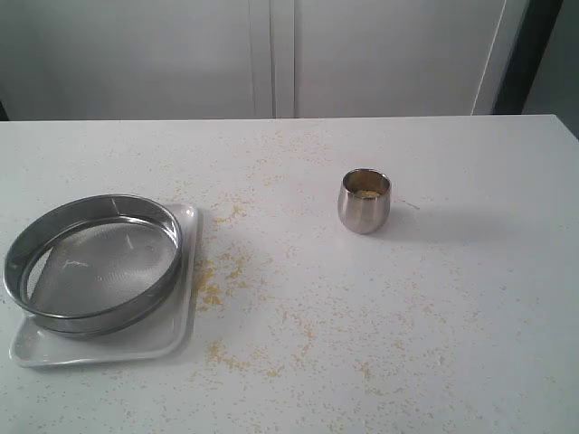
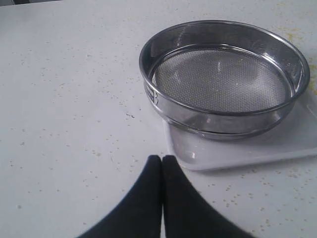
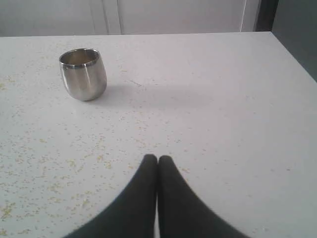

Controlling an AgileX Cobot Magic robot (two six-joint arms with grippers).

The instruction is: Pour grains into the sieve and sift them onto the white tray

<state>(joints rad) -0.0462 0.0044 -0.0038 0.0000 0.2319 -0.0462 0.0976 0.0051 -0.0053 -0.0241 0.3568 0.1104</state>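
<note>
The round steel sieve with its grey mesh bottom rests on the white tray at the left of the table; its mesh looks bare. A small steel cup stands upright right of the middle, with grains inside. Neither gripper shows in the exterior view. In the left wrist view the sieve sits on the tray, and my left gripper is shut, holding nothing, just short of the tray's corner. My right gripper is shut and holds nothing, well apart from the cup.
Loose yellow grains lie scattered over the white table, thickest beside the tray and toward the front. White cabinet doors stand behind the table's far edge. The table's right edge shows in the right wrist view.
</note>
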